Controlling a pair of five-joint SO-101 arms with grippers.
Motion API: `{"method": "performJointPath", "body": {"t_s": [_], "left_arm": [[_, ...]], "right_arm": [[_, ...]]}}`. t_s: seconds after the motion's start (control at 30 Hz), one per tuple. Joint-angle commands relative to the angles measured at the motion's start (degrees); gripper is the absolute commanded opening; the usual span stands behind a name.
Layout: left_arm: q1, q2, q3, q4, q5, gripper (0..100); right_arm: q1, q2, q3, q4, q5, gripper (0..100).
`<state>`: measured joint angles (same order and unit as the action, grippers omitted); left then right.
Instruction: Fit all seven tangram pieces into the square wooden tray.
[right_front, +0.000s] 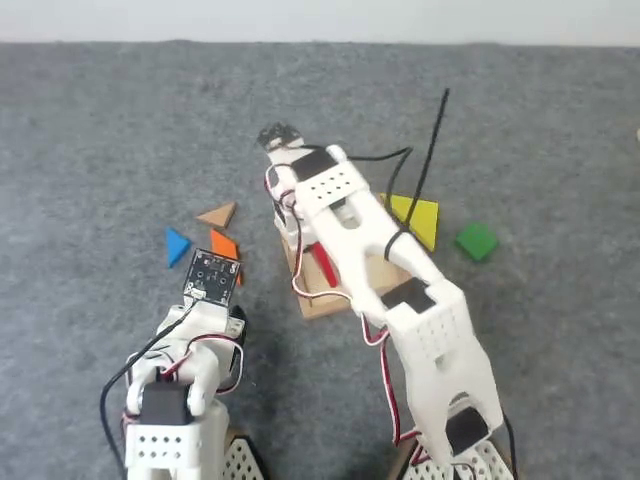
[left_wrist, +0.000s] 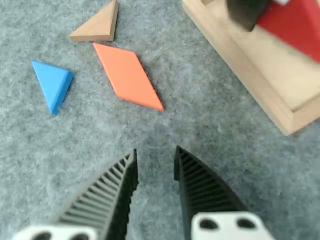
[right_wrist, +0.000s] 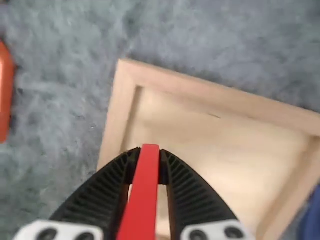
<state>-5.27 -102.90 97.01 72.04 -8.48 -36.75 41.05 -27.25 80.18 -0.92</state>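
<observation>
The right arm hid most of the wooden tray (right_front: 325, 303). The thin red piece (right_wrist: 142, 195), edge-on and cut off, sat clamped in the right gripper (right_wrist: 147, 150), with the tray's corner just ahead. The left gripper (left_wrist: 155, 160) stood parted and held nothing, the flat orange parallelogram (left_wrist: 127, 75) lying ahead of its tips.

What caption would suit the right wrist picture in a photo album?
The right gripper holds a red piece on edge above a corner of the wooden tray.

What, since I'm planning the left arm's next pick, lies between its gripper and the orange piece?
Just bare grey carpet: the left wrist view shows nothing between the left gripper and the orange piece.
</observation>
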Motion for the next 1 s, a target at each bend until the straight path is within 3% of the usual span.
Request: {"method": "performJointPath", "body": {"t_s": [0.0, 0.3, 0.67, 0.97], "left_arm": [[-0.26, -1.05, -0.57, 0.26, 0.00, 12], [-0.26, -1.05, -0.57, 0.26, 0.00, 12], [-0.26, -1.05, -0.57, 0.26, 0.00, 12], [-0.26, -1.05, -0.57, 0.26, 0.00, 12]], "right_arm": [[-0.40, -0.04, -3.25, 0.48, -0.26, 1.2], [1.80, -2.77, -3.25, 3.21, 4.57, 26.4], [10.86, -6.11, -3.25, 3.12, 7.91, 24.2], [9.80, -6.02, -2.99, 5.14, 7.56, 24.2]]}}
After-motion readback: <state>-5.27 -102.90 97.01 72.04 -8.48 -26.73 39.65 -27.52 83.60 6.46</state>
